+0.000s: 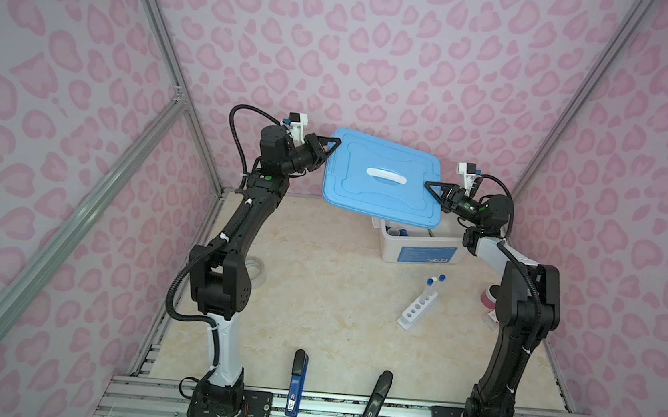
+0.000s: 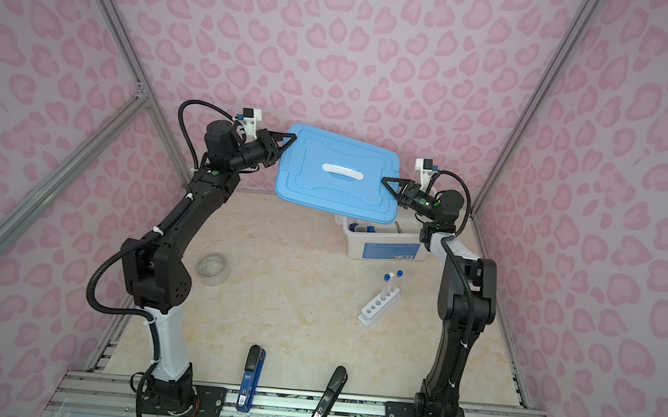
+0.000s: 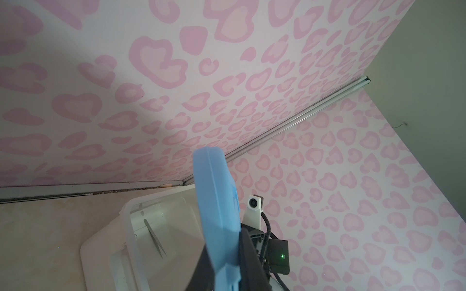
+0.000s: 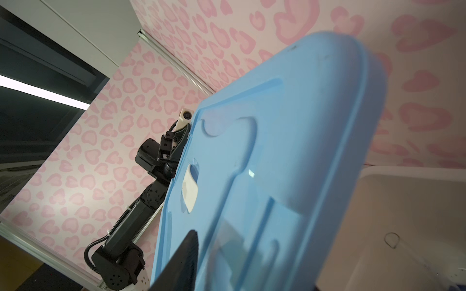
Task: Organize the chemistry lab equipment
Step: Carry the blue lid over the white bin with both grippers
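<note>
Top views: left end effector (image 1: 331, 144) clenched on the far corner of the blue lid (image 1: 385, 181). Right end effector (image 1: 430, 186) straddles the opposite edge, and I can't tell if it's clamped. Lid hangs tilted over the white bin (image 1: 420, 253), presumably to cap it (early?). The white rack (image 1: 414, 311) with clear, blue- and white-capped test tubes (image 1: 430, 287) sits out on the desk (image 1: 315, 299).
Left wrist: lid edge pinched; thin metal tweezers (image 3: 154, 236) lie inside the bin.
Right wrist: one dark finger (image 4: 181, 262) over the lid's top.

Bin (image 1: 420, 253) contents: lay mostly hidden under the blue lid (image 1: 383, 176), below the right gripper (image 1: 430, 186) fingers.
Right lower finger: was hidden beneath the lid.
Left gripper (image 3: 224, 241) fingers: were cut off at the wrist picture's edge.
</note>
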`<act>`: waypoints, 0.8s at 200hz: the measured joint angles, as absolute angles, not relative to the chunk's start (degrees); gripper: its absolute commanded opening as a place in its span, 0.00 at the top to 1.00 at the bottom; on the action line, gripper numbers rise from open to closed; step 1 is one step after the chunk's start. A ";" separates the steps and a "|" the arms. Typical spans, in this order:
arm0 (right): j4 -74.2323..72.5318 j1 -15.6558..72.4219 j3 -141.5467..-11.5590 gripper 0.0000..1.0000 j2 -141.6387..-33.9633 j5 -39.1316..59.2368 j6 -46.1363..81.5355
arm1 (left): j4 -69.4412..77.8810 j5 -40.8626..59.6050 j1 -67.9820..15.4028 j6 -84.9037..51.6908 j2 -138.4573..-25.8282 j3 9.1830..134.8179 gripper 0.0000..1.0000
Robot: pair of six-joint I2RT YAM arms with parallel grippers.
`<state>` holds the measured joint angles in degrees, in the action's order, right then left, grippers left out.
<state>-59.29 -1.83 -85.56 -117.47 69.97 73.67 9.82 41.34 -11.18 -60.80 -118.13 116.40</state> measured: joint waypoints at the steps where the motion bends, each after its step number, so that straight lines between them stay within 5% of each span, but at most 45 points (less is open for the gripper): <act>1: -58.92 -1.87 -85.56 0.58 -117.38 69.89 73.45 | 9.82 41.34 -11.22 -60.80 -118.26 116.51 0.93; 72: -17.04 -5.41 -91.79 0.60 -114.43 63.77 46.52 | 4.78 38.92 -14.83 -58.41 -129.67 128.73 0.88; 160: -9.72 -8.10 -93.30 0.60 -115.55 58.70 42.94 | -0.08 33.15 -18.72 -53.95 -138.04 133.38 0.67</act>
<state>-9.72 -8.10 -93.30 -115.55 58.70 42.94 -0.08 33.15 -18.72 -53.95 -138.04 133.38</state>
